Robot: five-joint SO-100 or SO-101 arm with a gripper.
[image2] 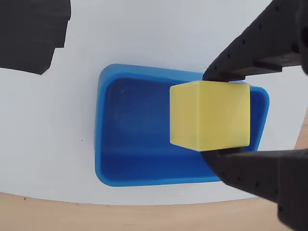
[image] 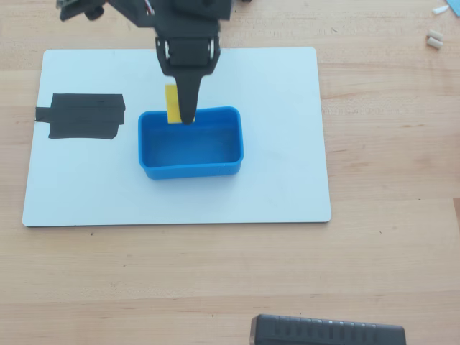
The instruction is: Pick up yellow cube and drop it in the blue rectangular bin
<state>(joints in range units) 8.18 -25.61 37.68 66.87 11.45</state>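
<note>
In the wrist view the tool [image2: 211, 115] was pinching the yellow cube [image2: 210, 115] between its two black fingers [image2: 250, 53], one pressing on the cube's top face and the other on its bottom face as that view showed them. The cube was held in the air above the blue rectangular bin [image2: 108, 134], over the right part of the bin's hollow in that view, and it did not touch the bin's floor.

In the overhead view the arm came down from the top edge, and the tool [image: 180, 108] hung over the far rim of the bin [image: 190, 169]. Only a narrow yellow strip of the cube [image: 171, 103] showed beside the dark finger. The bin stood on a white board [image: 273, 180] which lay on the wooden table [image: 388, 251]. A black tape patch [image: 80, 116] was stuck on the board, close by to the left of the bin in that view.
</note>
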